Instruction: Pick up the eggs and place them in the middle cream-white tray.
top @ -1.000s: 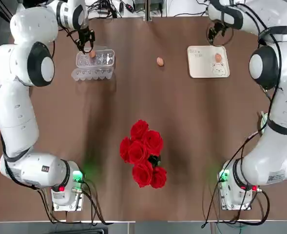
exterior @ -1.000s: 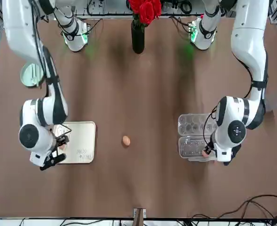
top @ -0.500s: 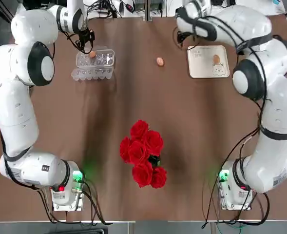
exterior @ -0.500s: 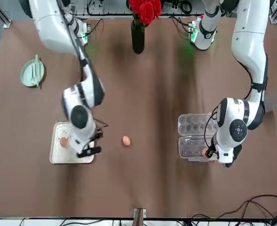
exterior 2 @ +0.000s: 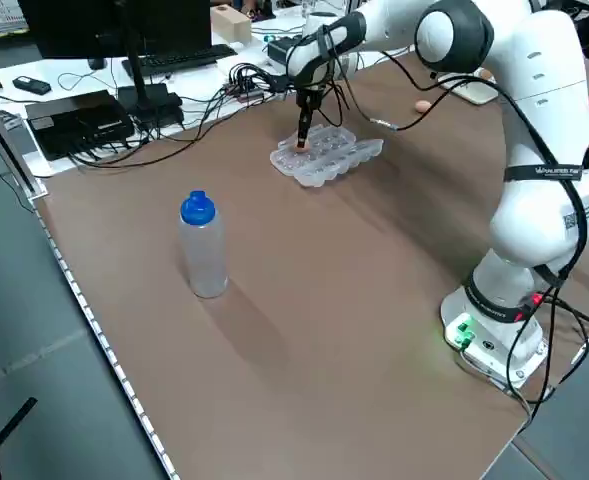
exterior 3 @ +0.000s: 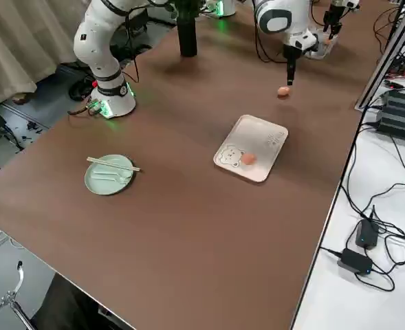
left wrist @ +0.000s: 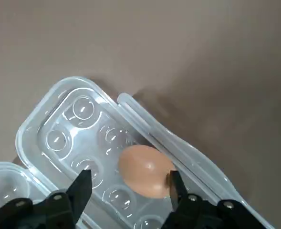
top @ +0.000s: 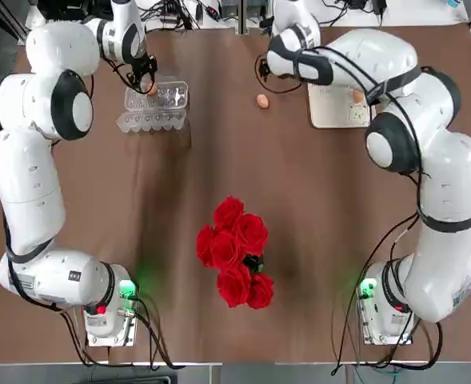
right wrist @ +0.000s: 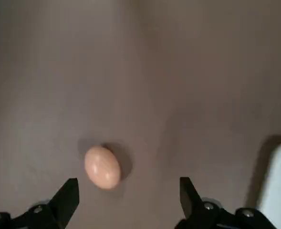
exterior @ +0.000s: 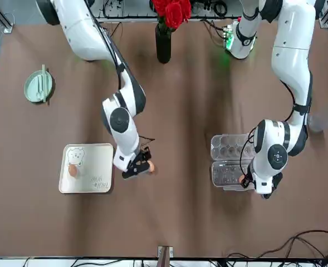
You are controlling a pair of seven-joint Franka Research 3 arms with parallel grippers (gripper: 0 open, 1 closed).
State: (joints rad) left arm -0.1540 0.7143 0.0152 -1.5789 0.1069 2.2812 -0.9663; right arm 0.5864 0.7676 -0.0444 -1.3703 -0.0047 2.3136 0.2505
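My spread right gripper (right wrist: 126,200) hovers over a loose egg (right wrist: 102,167); my left gripper (left wrist: 128,188) brackets a carton egg (left wrist: 145,171), grip unclear.

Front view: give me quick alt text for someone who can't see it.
The right gripper hangs open beside a loose egg on the brown table, next to the cream tray holding one egg. Across the table, the left gripper reaches an egg in the clear carton.

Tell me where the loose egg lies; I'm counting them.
In the top view, the loose egg lies on bare table between the carton and tray.
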